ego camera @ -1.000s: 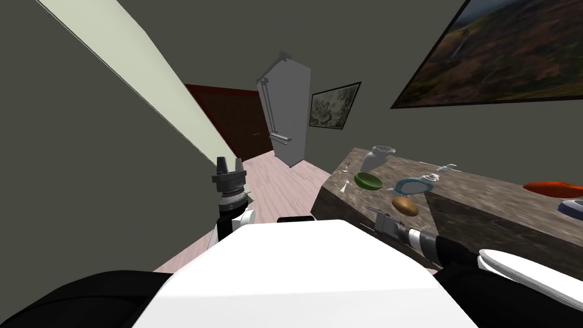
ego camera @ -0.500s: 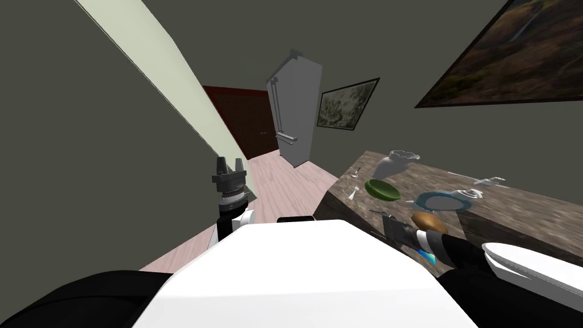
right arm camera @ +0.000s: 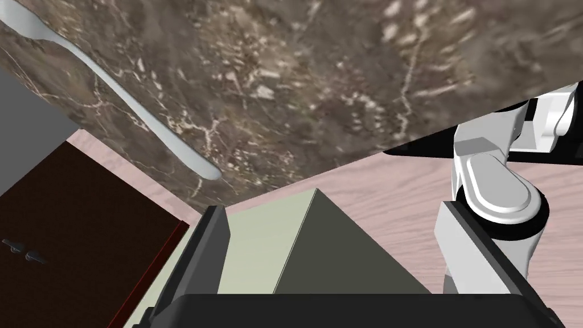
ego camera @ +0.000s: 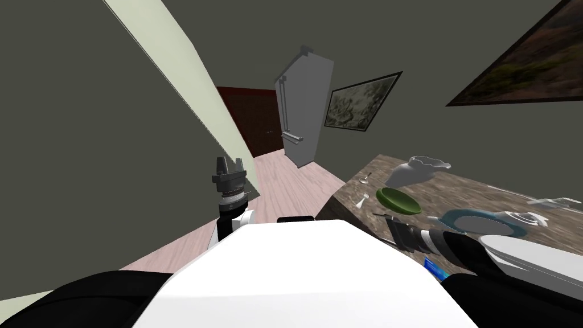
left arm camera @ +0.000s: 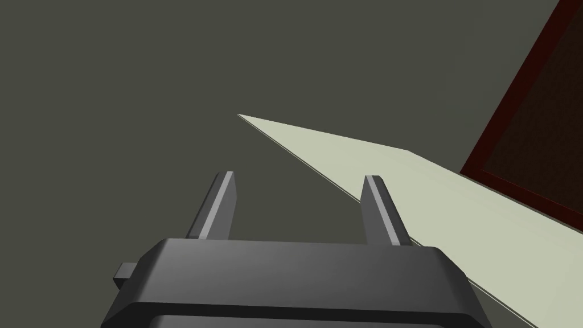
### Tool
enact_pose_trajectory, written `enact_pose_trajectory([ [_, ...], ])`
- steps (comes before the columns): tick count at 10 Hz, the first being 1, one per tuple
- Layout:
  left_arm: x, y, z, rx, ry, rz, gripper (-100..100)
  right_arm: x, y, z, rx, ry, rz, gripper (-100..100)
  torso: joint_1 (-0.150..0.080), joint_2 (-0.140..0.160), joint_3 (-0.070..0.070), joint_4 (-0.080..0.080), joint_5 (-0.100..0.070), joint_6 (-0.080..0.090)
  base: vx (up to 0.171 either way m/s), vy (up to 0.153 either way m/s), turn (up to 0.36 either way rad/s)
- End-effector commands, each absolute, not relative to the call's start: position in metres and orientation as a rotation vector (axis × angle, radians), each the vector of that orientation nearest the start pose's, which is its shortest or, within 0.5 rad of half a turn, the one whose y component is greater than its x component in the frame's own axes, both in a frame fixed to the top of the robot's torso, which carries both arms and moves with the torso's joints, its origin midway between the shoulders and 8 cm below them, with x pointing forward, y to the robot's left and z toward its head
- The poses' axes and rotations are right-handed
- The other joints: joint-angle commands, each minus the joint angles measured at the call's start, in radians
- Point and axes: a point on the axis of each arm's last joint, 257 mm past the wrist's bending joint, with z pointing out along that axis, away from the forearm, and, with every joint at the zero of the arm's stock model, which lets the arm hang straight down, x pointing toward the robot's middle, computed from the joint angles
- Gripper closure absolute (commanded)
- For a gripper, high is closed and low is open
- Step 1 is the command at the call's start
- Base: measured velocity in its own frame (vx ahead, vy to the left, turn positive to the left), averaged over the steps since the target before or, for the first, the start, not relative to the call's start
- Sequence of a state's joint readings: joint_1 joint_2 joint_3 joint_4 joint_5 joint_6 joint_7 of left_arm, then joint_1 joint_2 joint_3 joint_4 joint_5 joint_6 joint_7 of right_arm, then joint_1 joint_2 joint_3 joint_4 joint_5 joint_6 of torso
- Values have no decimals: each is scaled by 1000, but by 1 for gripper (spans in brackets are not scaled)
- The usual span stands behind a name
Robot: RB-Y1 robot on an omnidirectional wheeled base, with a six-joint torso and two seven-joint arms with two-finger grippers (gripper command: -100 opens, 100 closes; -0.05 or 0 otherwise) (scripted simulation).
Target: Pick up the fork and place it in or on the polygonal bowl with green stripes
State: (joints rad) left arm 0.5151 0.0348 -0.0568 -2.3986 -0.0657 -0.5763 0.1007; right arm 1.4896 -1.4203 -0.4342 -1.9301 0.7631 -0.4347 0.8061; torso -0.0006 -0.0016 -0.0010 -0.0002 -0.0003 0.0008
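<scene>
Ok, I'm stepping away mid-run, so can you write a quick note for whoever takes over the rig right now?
Left hand: open, empty, raised on my left, away from the counter.
Right hand: open, empty, at the counter's near edge.
Fork lies on the counter near that edge, beside the green bowl, apart from it.
Done: nothing grasped yet.
To do: reach the fork with the right hand, grasp, lift, set it in the bowl.

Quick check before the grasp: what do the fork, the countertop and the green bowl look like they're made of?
Fork: smooth pale grey with a soft sheen, likely metal, though plastic is possible.
Countertop: brown with pale veins and flecks, a polished stone look, probably marble.
Green bowl: flat uniform green without visible gloss; ceramic or plastic, cannot tell.
</scene>
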Motion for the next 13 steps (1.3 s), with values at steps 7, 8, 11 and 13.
enact_pose_trajectory([
  [7, 306, 242, 82, -487, 534, -1451, 0, 113, -520, -315, -2172, 1902, -94, -100, -3, -1, -1, 0, -1, 0, 32, -55, 248],
  [8, 306, 242, 82, -487, 534, -1451, 0, 113, -522, -316, -2207, 1883, -89, -100, -2, 0, 0, 0, -1, 0, 18, -50, 167],
  [11, 306, 242, 82, -487, 534, -1451, 0, 114, -523, -316, -2232, 1868, -86, 0, 0, 1, 1, 0, 0, 1, 6, -35, 105],
  [13, 306, 242, 82, -487, 534, -1451, 0, 108, -514, -325, -2234, 1865, -85, -100, 1, 1, 1, 0, 0, 1, 33, -28, -7],
])
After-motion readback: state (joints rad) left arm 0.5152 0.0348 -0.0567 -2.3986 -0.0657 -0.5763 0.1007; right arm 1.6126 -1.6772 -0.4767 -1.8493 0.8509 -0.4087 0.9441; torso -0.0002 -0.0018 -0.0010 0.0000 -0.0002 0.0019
